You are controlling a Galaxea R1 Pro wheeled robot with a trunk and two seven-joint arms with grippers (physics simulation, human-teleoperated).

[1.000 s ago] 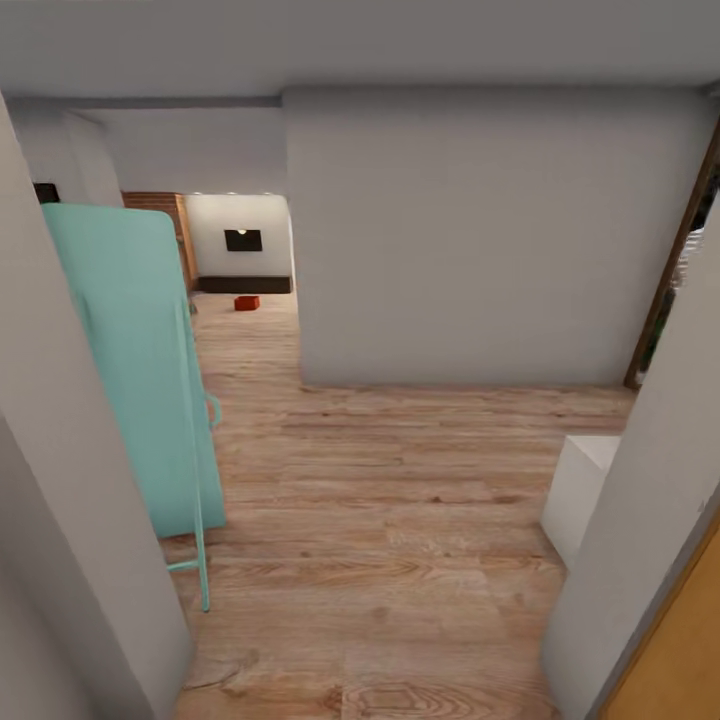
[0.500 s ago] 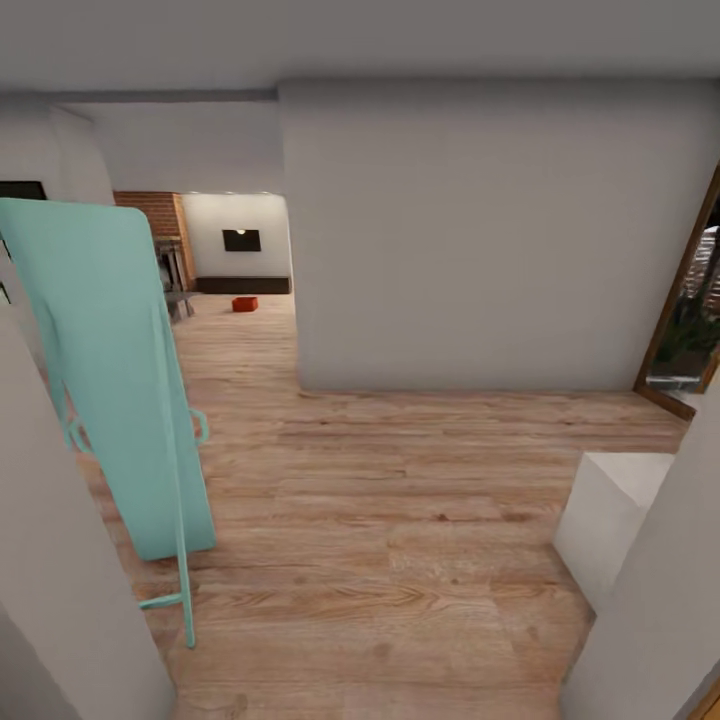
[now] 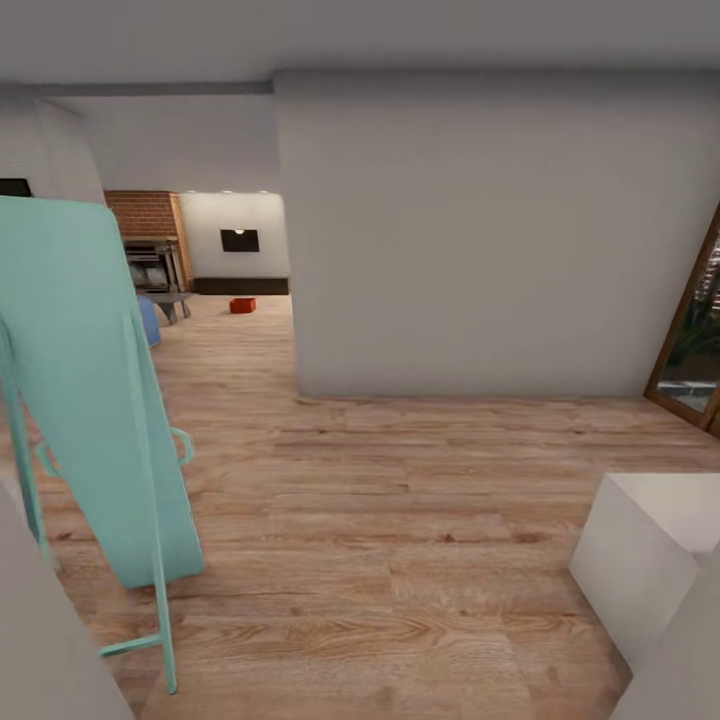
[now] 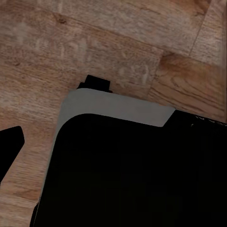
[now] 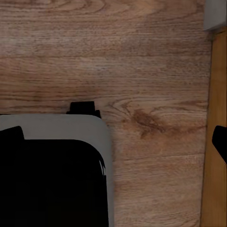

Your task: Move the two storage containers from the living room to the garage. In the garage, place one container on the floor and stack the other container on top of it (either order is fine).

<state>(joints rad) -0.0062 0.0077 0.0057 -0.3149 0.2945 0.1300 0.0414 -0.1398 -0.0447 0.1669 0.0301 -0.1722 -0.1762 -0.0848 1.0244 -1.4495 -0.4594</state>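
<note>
Nearest in the head view, a white block (image 3: 640, 570) stands low at the right on the light wood-plank floor (image 3: 400, 520). At the left a folded turquoise ironing board (image 3: 90, 400) leans upright on its thin legs. In the left wrist view a dark, grey-edged part of the robot's body (image 4: 127, 170) hangs over the planks, and a black tip (image 4: 9, 144) pokes in at the frame's edge. The right wrist view shows the same kind of dark body (image 5: 52, 175) over the floor, a yellow-orange strip (image 5: 215, 118) along one side, and another black tip (image 5: 220, 142) at the edge. How far either arm's fingers are spread cannot be told.

Beyond the board, a plain white wall (image 3: 480, 240) juts into the hall. A wood-framed glass door (image 3: 690, 350) stands at its right. Past the wall's left edge the passage opens into the living room (image 3: 215, 260). There a red brick fireplace (image 3: 150, 235) with a dark surround stands at the left, and a small dark panel (image 3: 240, 240) hangs on the far white wall. One orange-red storage container (image 3: 242, 305) sits on the planks there, near the far wall's dark base.
</note>
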